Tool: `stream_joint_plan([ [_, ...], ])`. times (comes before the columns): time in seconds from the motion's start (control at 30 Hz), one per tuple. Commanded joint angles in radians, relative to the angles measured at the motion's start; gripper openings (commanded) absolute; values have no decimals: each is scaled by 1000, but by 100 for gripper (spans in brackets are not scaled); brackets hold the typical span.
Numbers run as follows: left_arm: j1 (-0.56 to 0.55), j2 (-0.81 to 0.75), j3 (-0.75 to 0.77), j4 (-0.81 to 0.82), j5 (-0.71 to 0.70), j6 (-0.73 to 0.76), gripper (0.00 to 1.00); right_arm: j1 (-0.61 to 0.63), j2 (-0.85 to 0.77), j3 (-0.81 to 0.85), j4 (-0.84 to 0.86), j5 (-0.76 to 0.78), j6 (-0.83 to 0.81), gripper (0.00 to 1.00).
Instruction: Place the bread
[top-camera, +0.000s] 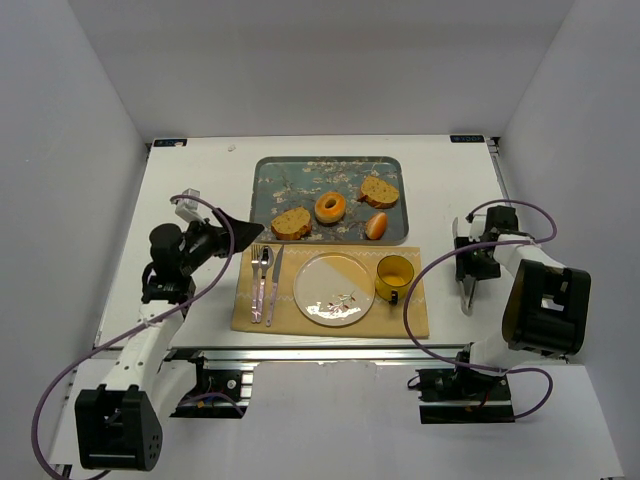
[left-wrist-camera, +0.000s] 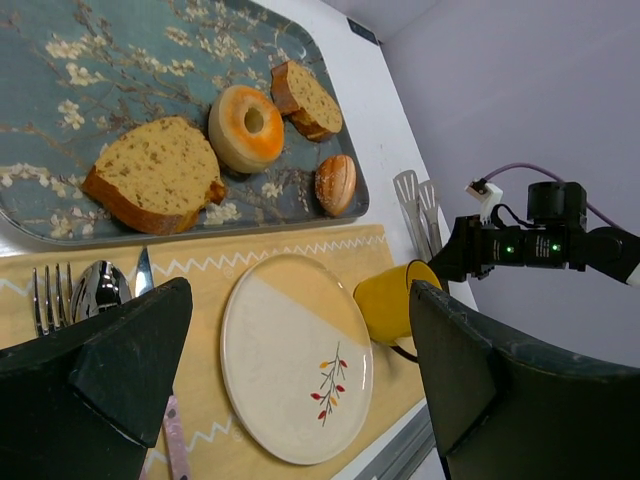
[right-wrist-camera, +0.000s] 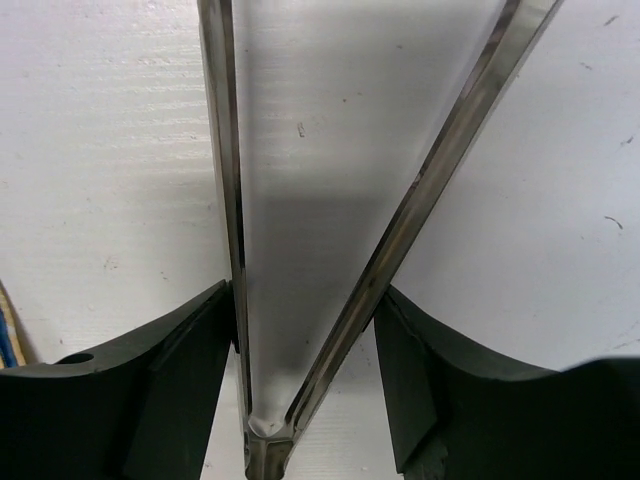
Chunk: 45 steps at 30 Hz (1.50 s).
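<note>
While the bagel (top-camera: 330, 207) lies on the floral tray (top-camera: 270, 175), at 12 o'clock from the plate (top-camera: 333, 290), the left gripper (top-camera: 243, 226) hangs with its fingers spread wide over the tray's 7 o'clock corner, well apart from the bagel. The right gripper (top-camera: 468, 262) pinches metal tongs (top-camera: 466, 292) at 3 o'clock from the yellow mug (top-camera: 394, 277).

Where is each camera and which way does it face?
Top external: above and behind the bases, looking down on the table; left arm and right arm show.
Left wrist: faces the bagel and plate past its open left pincer.
Right wrist: faces down at table; right pincer grips tongs.
Shared: top and left views both show bagel.
</note>
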Motion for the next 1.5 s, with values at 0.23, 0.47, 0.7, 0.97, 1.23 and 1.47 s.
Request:
stream_joint_plan([
  [0.23,3,-123,91,-139,-41,56,98,-3,60,8,11,-48,-13,69],
  [0.47,3,-223,80,-180,-78,38,98,-5,96,-7,16,-20,-32,68],
  [0.7,3,-277,89,-205,-83,17,98,-6,126,-4,11,-71,-50,49],
  [0.97,3,-340,99,-238,-89,-23,98,-8,35,43,4,-227,-55,22],
  [1.23,3,-389,94,-254,-81,-53,98,28,-44,211,-84,-400,-171,15],
  [1.47,3,-413,108,-286,-73,-63,98,139,-69,333,-73,-419,-205,23],
])
